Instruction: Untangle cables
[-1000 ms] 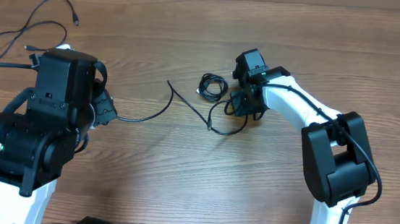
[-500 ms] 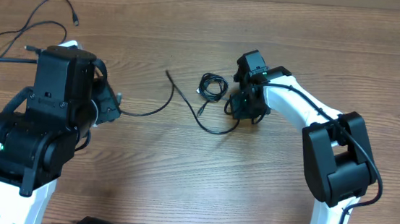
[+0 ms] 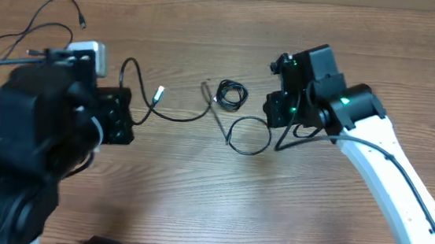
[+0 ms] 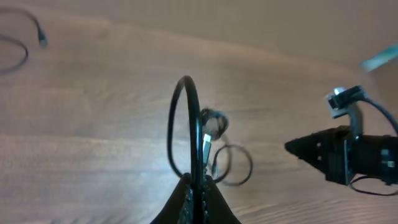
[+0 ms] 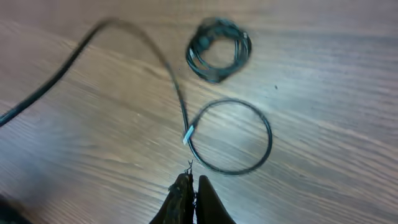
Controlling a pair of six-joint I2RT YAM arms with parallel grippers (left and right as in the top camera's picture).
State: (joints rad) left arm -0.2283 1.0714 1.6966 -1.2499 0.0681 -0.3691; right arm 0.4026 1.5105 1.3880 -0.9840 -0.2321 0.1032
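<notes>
We see the right gripper, shut and empty, and the left gripper, jaws pinched closed on a thin glossy black cable (image 3: 178,118). Its loop lies on the wooden surface (image 3: 195,199), just beside the small coiled black cable bundle (image 3: 232,94).

The overhead view looks straight down on the wooden counter (image 3: 194,207) from high up and takes in both arms.

The left wrist view sits high behind the left claw (image 4: 198,198). It faces across the counter at a shallow slant toward the right arm (image 4: 367,155), and the arched cable (image 4: 185,118) stands close before the lens.

The right wrist view sits behind the right claw (image 5: 190,198). It looks steeply down from close above the boards.

All three views share the coiled cable (image 3: 231,94) and the cable loop (image 3: 248,135) beside it.
</notes>
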